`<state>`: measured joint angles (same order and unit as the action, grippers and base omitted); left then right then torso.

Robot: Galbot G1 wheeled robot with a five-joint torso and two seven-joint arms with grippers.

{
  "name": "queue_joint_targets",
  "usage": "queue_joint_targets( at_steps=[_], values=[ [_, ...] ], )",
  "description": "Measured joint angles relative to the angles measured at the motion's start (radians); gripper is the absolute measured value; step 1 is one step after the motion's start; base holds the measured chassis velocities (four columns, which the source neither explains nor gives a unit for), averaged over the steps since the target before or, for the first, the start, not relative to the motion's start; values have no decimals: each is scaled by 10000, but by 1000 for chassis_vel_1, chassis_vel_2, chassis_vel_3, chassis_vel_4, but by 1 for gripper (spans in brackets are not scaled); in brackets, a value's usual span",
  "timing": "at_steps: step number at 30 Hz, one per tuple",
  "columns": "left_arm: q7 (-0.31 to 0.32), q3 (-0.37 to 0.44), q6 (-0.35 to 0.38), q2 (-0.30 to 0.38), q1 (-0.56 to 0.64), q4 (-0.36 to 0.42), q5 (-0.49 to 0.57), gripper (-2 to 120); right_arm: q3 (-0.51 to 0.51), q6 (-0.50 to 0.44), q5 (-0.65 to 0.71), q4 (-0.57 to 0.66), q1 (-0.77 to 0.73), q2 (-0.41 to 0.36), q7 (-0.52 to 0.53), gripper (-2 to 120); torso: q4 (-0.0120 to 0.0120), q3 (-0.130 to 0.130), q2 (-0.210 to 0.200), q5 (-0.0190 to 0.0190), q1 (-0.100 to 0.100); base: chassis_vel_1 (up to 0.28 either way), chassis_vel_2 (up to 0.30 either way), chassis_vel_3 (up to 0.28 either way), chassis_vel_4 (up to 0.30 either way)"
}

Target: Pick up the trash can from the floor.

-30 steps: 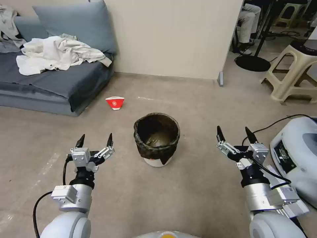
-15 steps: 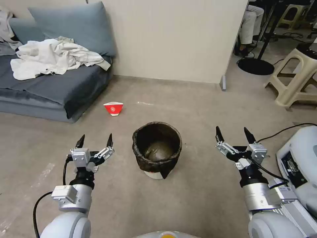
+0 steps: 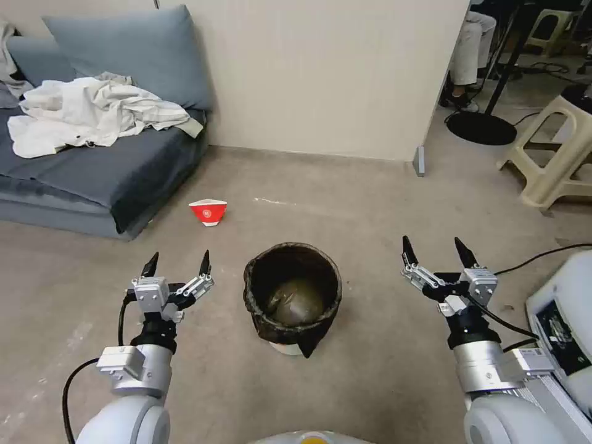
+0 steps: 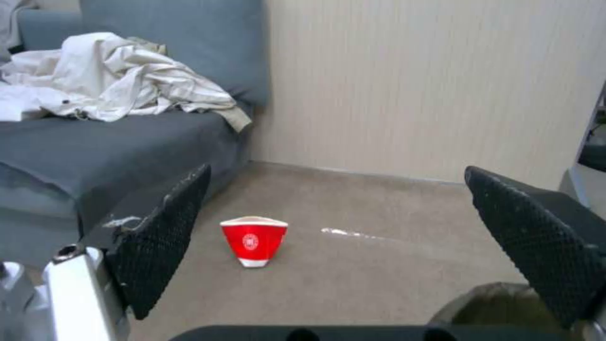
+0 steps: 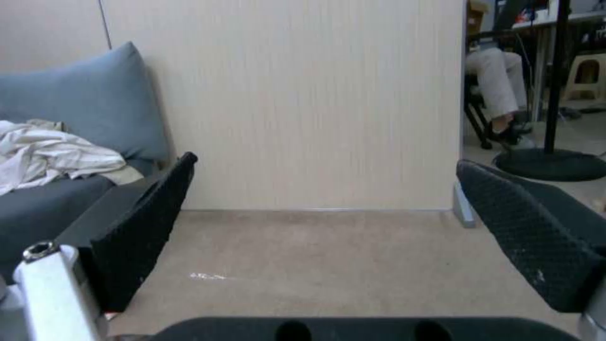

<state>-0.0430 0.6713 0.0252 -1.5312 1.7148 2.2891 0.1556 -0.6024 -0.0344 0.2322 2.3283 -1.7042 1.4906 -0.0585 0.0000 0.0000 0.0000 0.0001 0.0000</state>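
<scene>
The trash can (image 3: pixel 292 297), a small round white bin lined with a dark bag folded over its rim, stands upright on the beige-grey floor (image 3: pixel 370 209) in front of me, midway between my arms. My left gripper (image 3: pixel 177 262) is held open to the can's left, a short way off. On the other side my right gripper (image 3: pixel 435 251) is also open, at about the same height and farther from the can. In the left wrist view a piece of the can's rim (image 4: pixel 486 303) peeks in beside one finger. Neither gripper touches the can.
A red-and-white paper bowl (image 3: pixel 208 211) lies on the floor beyond the can, also in the left wrist view (image 4: pixel 253 239). A grey sofa (image 3: pixel 92 160) with a white cloth (image 3: pixel 92 111) stands far left, a beige partition wall (image 3: pixel 320 74) behind, a plastic stool (image 3: pixel 555 154) and white machine (image 3: pixel 564 320) at right.
The whole head view has shifted: the can, bowl and sofa now sit lower and nearer, so the camera has moved forward. Both arms keep the same pose, grippers still open.
</scene>
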Motion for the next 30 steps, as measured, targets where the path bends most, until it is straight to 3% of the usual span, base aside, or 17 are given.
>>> queue_joint_targets(
  at_steps=[8,12,14,16,18,19,22,28,30],
  values=[
    [4,-79,78,251,-190,-251,191,100,118,-306,-20,-211,121,-6,80,100,0,0,0,-1,-1,-33,32,28,-32],
    [56,-286,737,585,-240,-189,1094,100,169,-327,-33,-233,121,44,81,100,0,0,0,-2,-2,0,0,0,0],
    [264,-467,1630,938,-286,24,1913,100,196,-333,-37,-244,127,91,81,100,0,0,0,0,-2,0,0,0,0],
    [401,-543,2009,1105,-331,94,2217,100,203,-337,-39,-254,136,101,81,100,-1,-1,0,-1,-1,0,0,0,0],
    [793,-706,3016,1528,-500,305,3155,100,209,-342,-40,-288,175,118,81,100,-2,0,0,-1,-2,0,0,0,0],
    [793,-706,3016,1528,-500,305,3155,100,209,-342,-40,-288,175,118,81,100,-2,0,0,-1,-2,0,0,0,0],
    [1639,-985,4472,2167,-854,453,4476,100,218,-343,-42,-296,209,133,81,100,-1,0,0,-2,-1,0,0,0,0],
    [2608,-1339,5726,2779,-1400,273,5566,100,221,-342,-45,-296,190,135,81,100,-1,0,0,-2,-2,0,0,0,0],
    [3330,-1453,6560,3021,-1708,198,6500,100,210,-342,-47,-280,166,138,81,100,-1,0,-1,-2,-2,0,0,0,0]
  ],
)
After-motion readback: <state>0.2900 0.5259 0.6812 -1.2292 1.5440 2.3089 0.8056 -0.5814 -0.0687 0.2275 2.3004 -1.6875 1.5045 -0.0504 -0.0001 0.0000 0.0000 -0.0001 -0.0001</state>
